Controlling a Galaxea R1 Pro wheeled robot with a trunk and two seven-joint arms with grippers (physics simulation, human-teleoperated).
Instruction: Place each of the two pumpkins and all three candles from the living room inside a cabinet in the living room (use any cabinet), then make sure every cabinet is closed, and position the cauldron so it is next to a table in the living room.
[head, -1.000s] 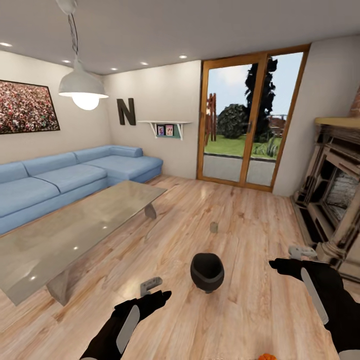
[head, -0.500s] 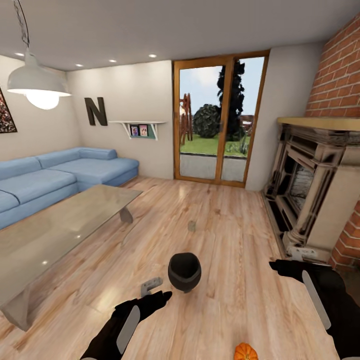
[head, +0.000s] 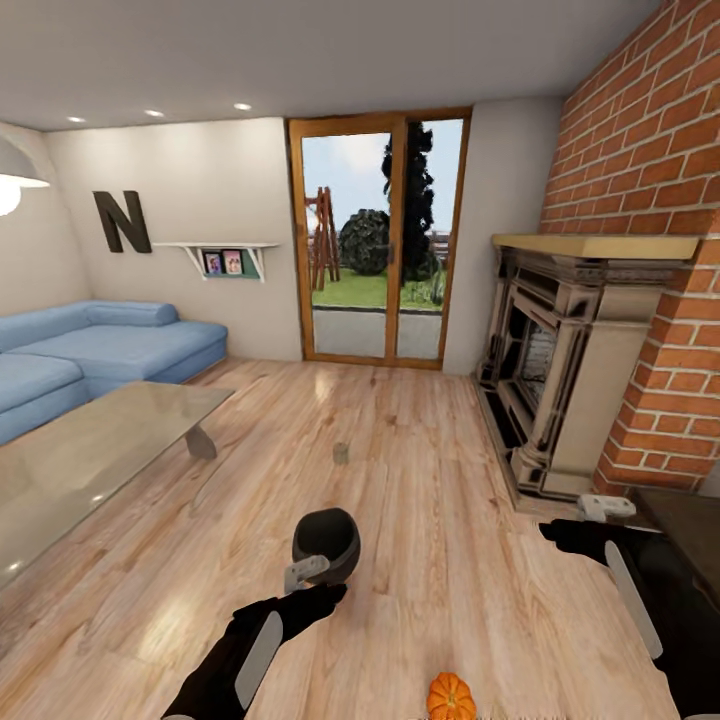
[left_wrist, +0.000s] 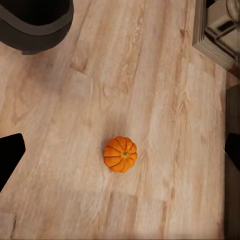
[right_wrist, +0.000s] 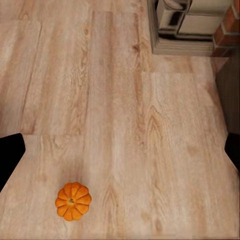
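Nearby, a pumpkin (head: 451, 696) sits on the wood floor (head: 430, 480), a black cauldron (head: 326, 543) beyond it. Both pincers, left (head: 305, 573) and right (head: 604, 507), hang wide open, holding nothing.

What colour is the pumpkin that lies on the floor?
Bright orange, with ribbed segments. The pumpkin shows best in the left wrist view.

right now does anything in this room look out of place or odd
Yes: three things sit loose on the wood floor. An orange pumpkin lies near the robot, a black cauldron stands past the left gripper, and a small tan candle stands alone further out. Nothing looks spilled or broken.
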